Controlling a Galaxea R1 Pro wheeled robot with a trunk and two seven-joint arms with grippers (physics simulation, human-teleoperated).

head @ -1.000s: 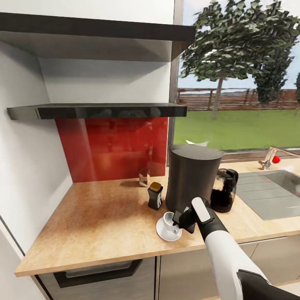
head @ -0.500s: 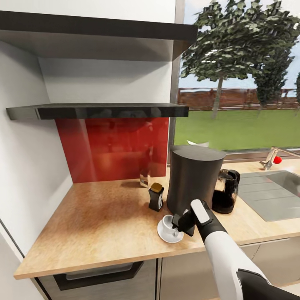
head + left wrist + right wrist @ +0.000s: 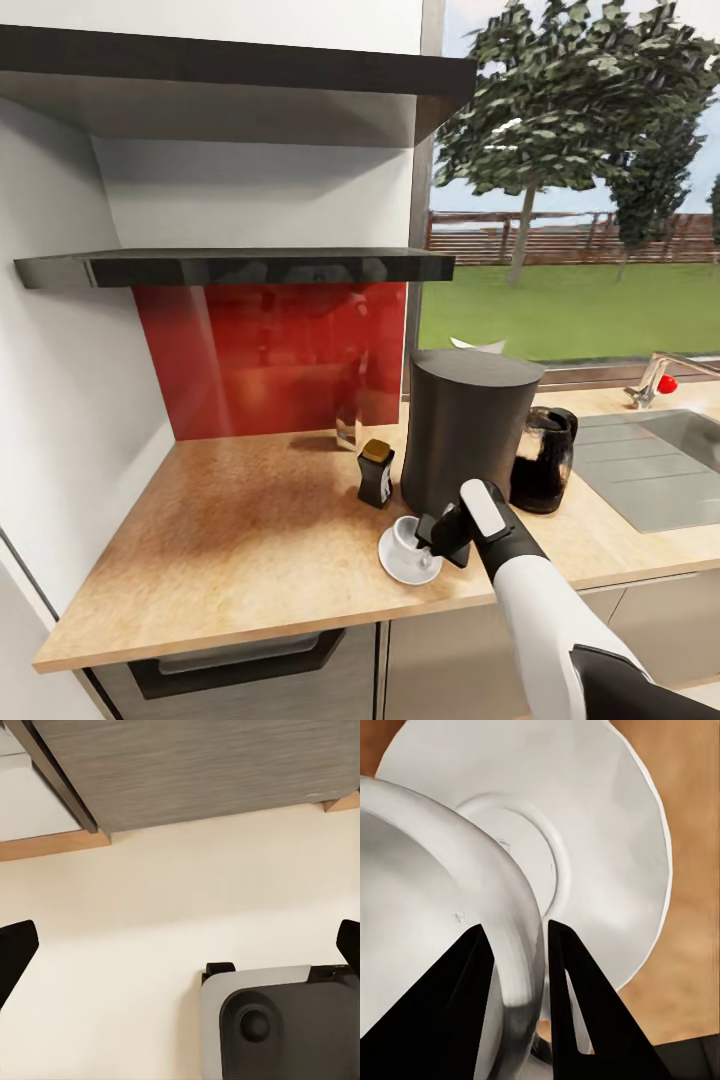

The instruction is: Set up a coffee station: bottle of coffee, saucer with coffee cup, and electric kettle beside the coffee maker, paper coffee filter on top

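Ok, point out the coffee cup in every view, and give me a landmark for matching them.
Head view: the coffee cup stands on the saucer at the counter's front edge, before the coffee maker, at the right hand.
Right wrist view: the cup looms close, its wall between the hand's fingers.
Left wrist view: the cup is not in it.
Shared landmark: the saucer.

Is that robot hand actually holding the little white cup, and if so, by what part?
Yes. The right hand pinches the coffee cup by its rim wall, one finger inside and one outside, with the cup on the saucer.
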